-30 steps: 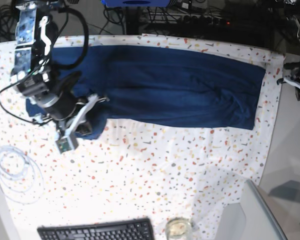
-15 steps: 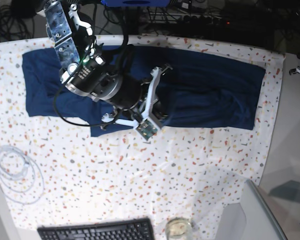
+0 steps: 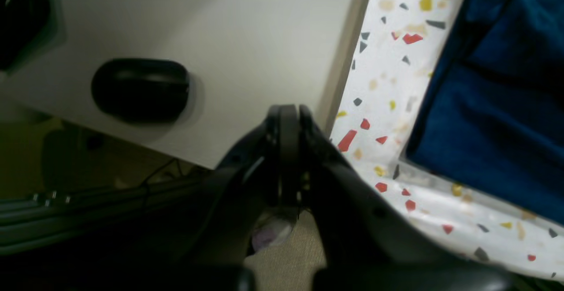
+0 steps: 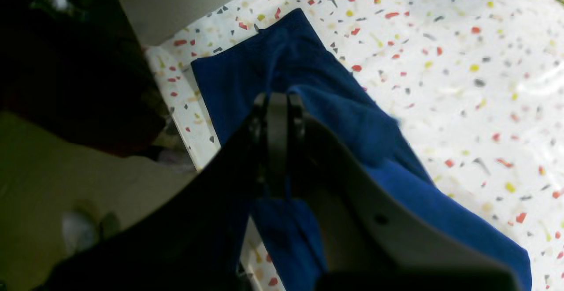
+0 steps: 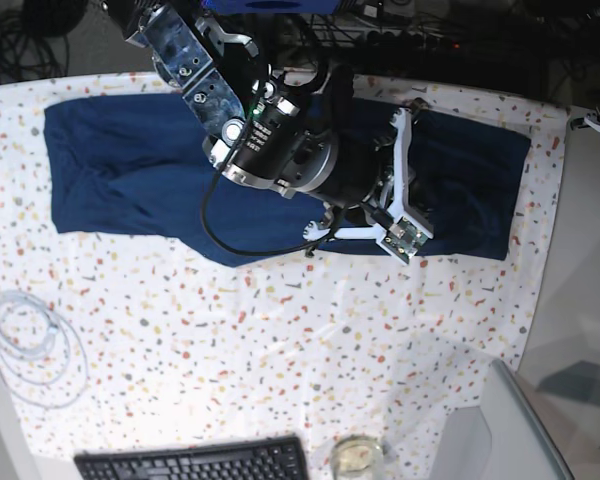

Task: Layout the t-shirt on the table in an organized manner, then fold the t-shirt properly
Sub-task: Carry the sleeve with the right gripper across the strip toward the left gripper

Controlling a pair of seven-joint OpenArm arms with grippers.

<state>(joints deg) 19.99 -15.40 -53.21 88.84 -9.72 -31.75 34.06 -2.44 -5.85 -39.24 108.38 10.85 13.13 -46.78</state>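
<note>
1. On the table (image 5: 280, 340), the t-shirt (image 5: 130, 170) lies spread as a long dark blue band along the far side, its ends short of the cloth's two side edges.
2. Over the t-shirt's middle, in the base view, the right arm (image 5: 280, 150) reaches across, hiding the fabric beneath it.
3. The right gripper (image 4: 277, 106) has its jaws pressed together; in its wrist view blue fabric drapes against the fingers, and it seems to be pinching a fold of the t-shirt, though the contact itself is hidden by the dark fingers.
4. Beyond that gripper, in the same view, the t-shirt runs to a squared end that lies flat on the speckled cloth near the table's edge.
5. Off the table's side edge, beside the t-shirt's end, the left gripper (image 3: 286, 119) hangs clenched with nothing between its jaws.
6. Beside the table, in the left wrist view, a plain grey surface (image 3: 242, 39) carries a black mouse (image 3: 141, 88).
7. At the table's near edge, well apart from the t-shirt, sit a keyboard (image 5: 195, 462) and a glass (image 5: 357, 455).
8. Near the table's corner on the keyboard's side, a coil of clear tube (image 5: 0, 310) rests on the cloth.
</note>
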